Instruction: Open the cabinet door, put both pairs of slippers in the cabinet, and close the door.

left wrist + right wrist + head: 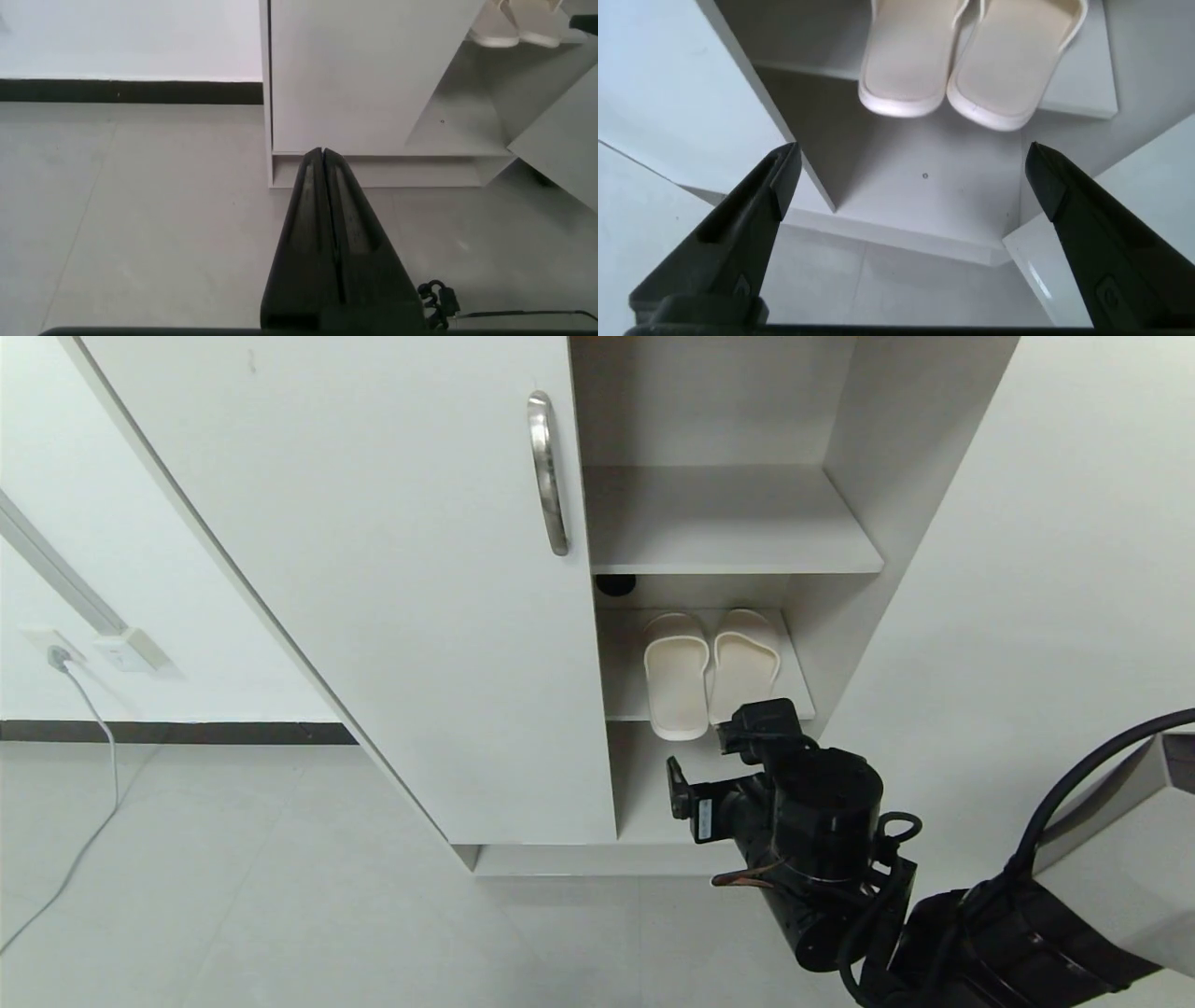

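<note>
You are holding the right gripper (719,756) just in front of the cabinet's bottom compartment (915,187), below the middle shelf (618,663). Its jaws are standing wide apart with nothing between them. The left gripper (320,159) is hanging over the floor tiles (140,205), apart from the cabinet, with its fingers pressed together on nothing.

One pair of cream slippers (709,667) is sitting side by side on the middle shelf, toes inward, and the heels are poking out past the shelf's front edge. The right-hand door (1046,616) is standing open. The left-hand door (373,569), with its metal handle (548,471), is shut.

Those overhanging heels are your main risk:
- **Lifting the gripper:** if you are lifting the spread right gripper straight up from here, a finger is likely catching a heel from beneath and tipping a slipper off the shelf.
- **Swinging the door shut:** if you are closing the door without nudging the pair deeper, it is probably meeting the heels and either stopping short or skewing the slippers.
- **Turning toward the door:** one spread finger is sitting near the shut door's edge, so you are risking a snag as you turn.

The task also names two pairs, so closing up now is probably leaving the job half done.
</note>
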Tool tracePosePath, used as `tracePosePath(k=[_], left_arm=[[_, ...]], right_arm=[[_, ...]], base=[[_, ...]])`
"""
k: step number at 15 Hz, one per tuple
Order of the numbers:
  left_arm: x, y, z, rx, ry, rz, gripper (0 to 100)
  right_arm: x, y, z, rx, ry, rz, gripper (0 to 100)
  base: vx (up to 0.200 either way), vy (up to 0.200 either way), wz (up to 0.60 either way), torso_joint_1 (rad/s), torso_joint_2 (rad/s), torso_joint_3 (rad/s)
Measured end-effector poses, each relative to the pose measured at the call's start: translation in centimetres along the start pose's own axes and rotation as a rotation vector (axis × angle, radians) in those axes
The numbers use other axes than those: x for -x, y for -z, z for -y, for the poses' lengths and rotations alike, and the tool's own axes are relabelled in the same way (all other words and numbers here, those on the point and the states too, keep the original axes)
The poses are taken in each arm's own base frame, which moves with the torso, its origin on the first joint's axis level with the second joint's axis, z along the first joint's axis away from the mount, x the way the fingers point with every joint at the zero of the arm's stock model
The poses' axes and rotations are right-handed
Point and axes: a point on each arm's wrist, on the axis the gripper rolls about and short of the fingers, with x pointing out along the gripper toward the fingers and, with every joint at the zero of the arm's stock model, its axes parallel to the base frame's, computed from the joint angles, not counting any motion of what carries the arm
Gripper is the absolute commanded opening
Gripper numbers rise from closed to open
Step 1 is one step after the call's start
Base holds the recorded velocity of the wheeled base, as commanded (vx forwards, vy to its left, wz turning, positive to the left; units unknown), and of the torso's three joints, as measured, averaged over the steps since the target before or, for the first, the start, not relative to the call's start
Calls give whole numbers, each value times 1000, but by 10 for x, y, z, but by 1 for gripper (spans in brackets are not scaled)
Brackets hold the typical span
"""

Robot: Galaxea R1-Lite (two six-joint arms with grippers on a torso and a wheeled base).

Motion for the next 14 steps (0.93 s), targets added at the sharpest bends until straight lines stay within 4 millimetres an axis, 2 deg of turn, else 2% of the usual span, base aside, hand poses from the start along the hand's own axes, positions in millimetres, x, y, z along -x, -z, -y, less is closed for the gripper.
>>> tracePosePath(k=[10,14], left_arm=[[0,0,0,-2,0,0,0],[0,0,0,-2,1,0,0]], right_arm=[[1,2,0,5,-3,-5,100],[0,5,-1,9,-3,-10,100]], base=[[0,0,0,0,0,0],[0,0,0,4,4,161]])
